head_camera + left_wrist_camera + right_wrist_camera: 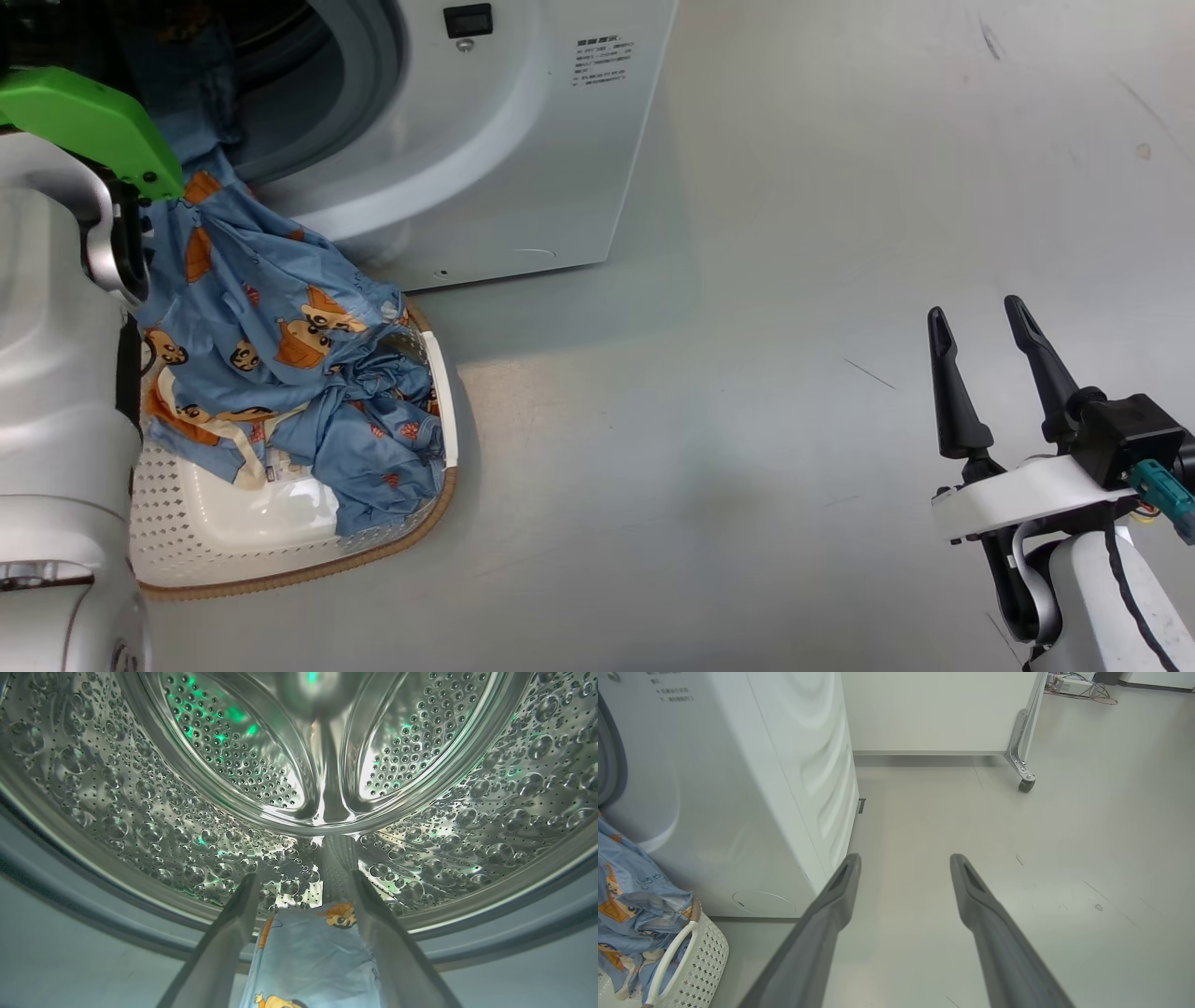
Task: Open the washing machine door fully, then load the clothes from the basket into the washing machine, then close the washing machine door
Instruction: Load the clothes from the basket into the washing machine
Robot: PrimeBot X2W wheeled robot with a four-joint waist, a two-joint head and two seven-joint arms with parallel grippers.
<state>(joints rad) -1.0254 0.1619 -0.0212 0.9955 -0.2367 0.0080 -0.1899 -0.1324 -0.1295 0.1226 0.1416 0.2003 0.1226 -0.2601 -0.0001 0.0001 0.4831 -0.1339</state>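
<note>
One washing machine (523, 140) stands far left, its porthole wide open with the grey gasket (373, 56) showing. One basket (187, 551) sits on the grey floor (747, 420) just in front of it, near left. And look at the clothes (271, 317): a single blue heap, how many garments I cannot tell, piled in the far half of the basket and running up in one long drape over the lip of the opening.

Up at the mouth of the machine is the left gripper (302, 877), both of its fingers spread wide just inside the steel drum (140, 812). One strip of the printed blue cloth lies in the gap between them, nearer the right one. Whether that one presses on it I cannot tell, but the jaws stand apart. Past the fingertips, one raised rib (338, 868) runs along the drum floor, and two perforated panels show on the back wall. From the head camera, that arm shows as one pale forearm (56, 373) capped by one green cover (93, 121), at the near left.

Over at the near right, the right gripper (976, 313) hangs above bare floor, well apart from basket and machine, two dark fingers parted and nothing between them. Ahead of it, far right, sits one caster wheel (1024, 784) under a white panel (938, 709). On the machine's front: one black latch socket (467, 21), one printed label (605, 61), one round cap (763, 901) low down.
</note>
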